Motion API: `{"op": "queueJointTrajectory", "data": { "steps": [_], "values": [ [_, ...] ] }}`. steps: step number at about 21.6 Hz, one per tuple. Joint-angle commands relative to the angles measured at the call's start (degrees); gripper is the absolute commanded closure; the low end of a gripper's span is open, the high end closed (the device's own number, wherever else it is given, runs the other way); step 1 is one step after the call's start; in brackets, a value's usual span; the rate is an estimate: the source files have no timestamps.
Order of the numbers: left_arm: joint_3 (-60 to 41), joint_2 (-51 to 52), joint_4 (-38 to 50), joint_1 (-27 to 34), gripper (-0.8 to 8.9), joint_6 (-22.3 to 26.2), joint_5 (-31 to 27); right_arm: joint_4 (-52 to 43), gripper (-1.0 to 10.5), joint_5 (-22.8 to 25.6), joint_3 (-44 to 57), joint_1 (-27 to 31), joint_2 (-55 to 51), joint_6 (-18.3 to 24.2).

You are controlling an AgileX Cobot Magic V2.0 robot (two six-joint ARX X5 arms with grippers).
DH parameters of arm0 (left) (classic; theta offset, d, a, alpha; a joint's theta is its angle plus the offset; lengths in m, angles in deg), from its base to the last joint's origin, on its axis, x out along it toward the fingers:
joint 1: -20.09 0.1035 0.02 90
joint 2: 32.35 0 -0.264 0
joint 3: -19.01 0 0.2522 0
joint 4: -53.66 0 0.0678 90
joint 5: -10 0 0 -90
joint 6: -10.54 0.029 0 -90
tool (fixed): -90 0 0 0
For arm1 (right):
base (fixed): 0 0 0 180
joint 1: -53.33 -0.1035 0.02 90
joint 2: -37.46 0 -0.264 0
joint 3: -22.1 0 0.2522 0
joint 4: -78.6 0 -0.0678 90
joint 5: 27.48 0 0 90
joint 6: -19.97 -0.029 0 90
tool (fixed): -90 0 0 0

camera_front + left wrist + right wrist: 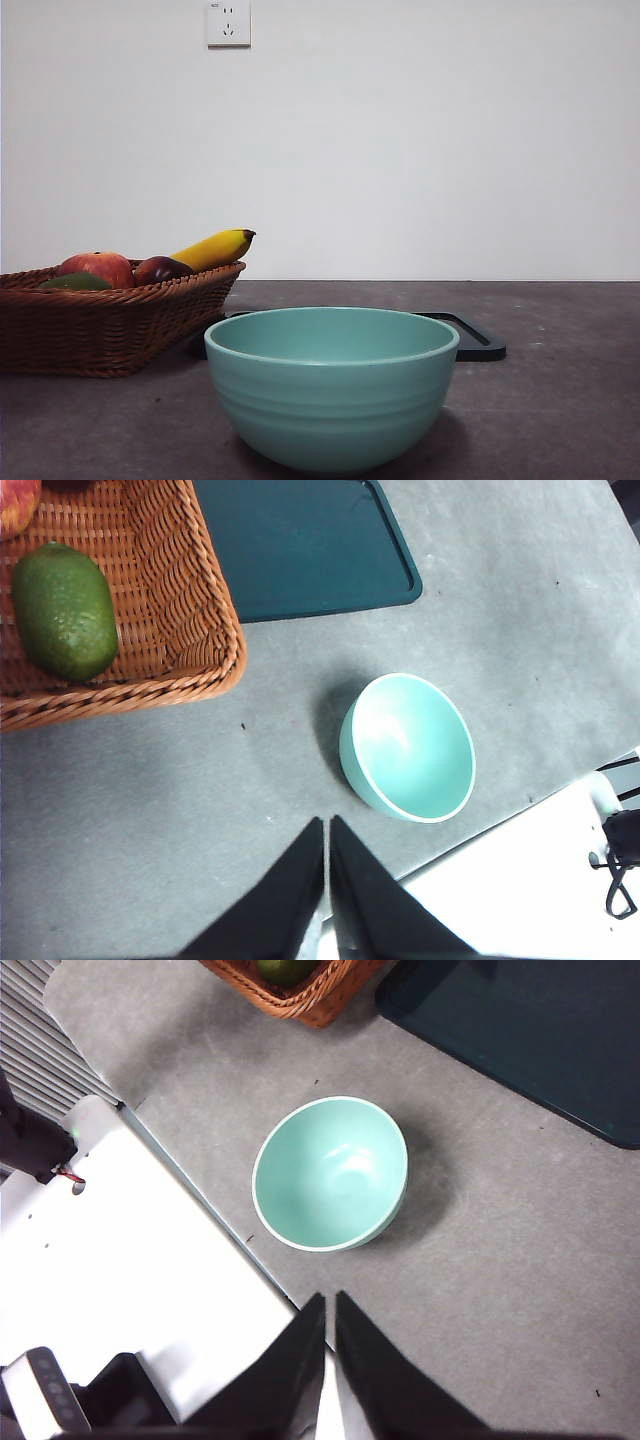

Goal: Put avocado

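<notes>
The avocado (63, 610), dull dark green and oval, lies inside the wicker basket (190, 600); the front view shows only its top (76, 283) over the basket rim, and the right wrist view shows a sliver of it (285, 969). My left gripper (327, 825) hangs shut and empty high over the bare table, apart from the basket. High above the table's near edge, my right gripper (330, 1300) is shut too, holding nothing. Neither gripper shows in the front view.
An empty teal bowl (331, 384) stands near the front. A dark tray (478, 340) lies flat behind it. The basket (110, 318) at the left also holds a red apple (98, 267), a dark purple-red fruit (160, 268) and a banana (216, 248).
</notes>
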Motion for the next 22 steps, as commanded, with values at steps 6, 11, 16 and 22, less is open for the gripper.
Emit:
{"op": "queueJointTrajectory", "data": {
  "steps": [6,11,16,22],
  "values": [
    [1.07,-0.33,0.22,-0.22,5.38,1.27,0.28,-0.48,8.7,-0.09,-1.27,-0.48,0.35,0.66],
    [1.07,-0.33,0.24,-0.22,3.44,1.27,0.26,-0.72,5.6,0.11,-1.27,-0.48,0.37,0.44],
    [1.07,-0.52,1.14,-0.22,3.47,1.05,-0.85,-0.72,5.3,0.33,-1.27,-0.48,0.37,0.46],
    [1.09,-3.28,5.84,-0.22,3.50,-0.68,-4.07,-0.76,5.3,0.33,-1.27,-0.48,0.37,0.44]
  ]
}}
